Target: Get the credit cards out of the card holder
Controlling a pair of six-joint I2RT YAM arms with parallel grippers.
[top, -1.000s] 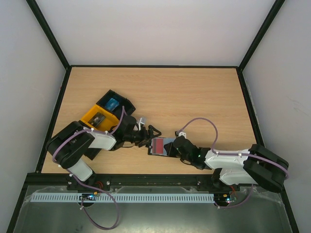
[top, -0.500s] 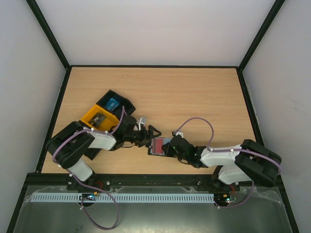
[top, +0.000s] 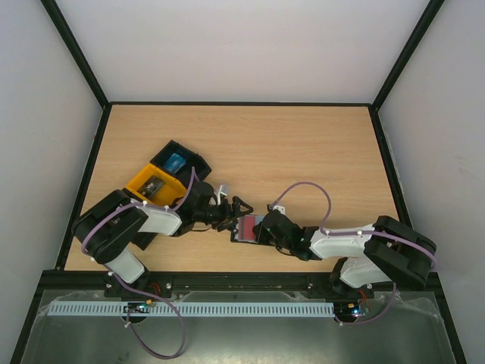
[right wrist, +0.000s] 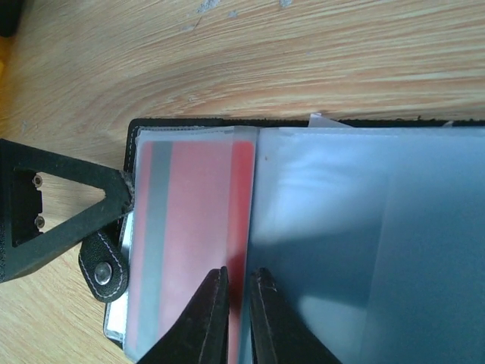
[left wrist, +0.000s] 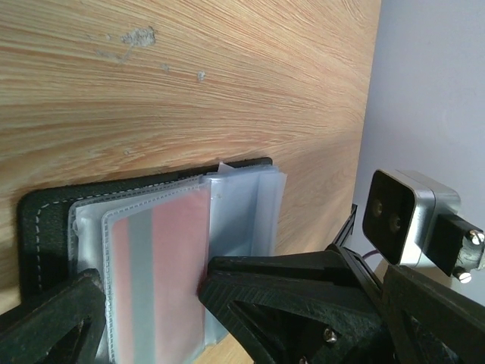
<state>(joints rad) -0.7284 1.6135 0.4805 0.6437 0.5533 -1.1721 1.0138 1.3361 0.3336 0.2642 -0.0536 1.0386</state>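
At the left of the table [top: 303,144] a black tray [top: 195,156] holds a blue card [top: 175,161]. Touching the tray on its near side is an orange tray [top: 136,182] with a small dark item in it, too small to make out. Just right of the trays, the left gripper [top: 233,214] sits low over the wood with its fingers spread wide and nothing held. In its wrist view one finger stands at each side of the nearest end of the card holder [left wrist: 45,220]. The holder lies open and flat on the table, close to the front edge and between the two grippers, with its clear sleeves [right wrist: 341,250] fanned over the black cover. A red card [right wrist: 193,227] with a grey stripe sits inside the sleeve nearest the left gripper. At the right, the right gripper [right wrist: 239,277] has its fingers drawn narrow, almost together. Their tips rest at the edge of the red card where the next sleeve overlaps it. Whether they pinch the card itself or only the sleeve film cannot be told.
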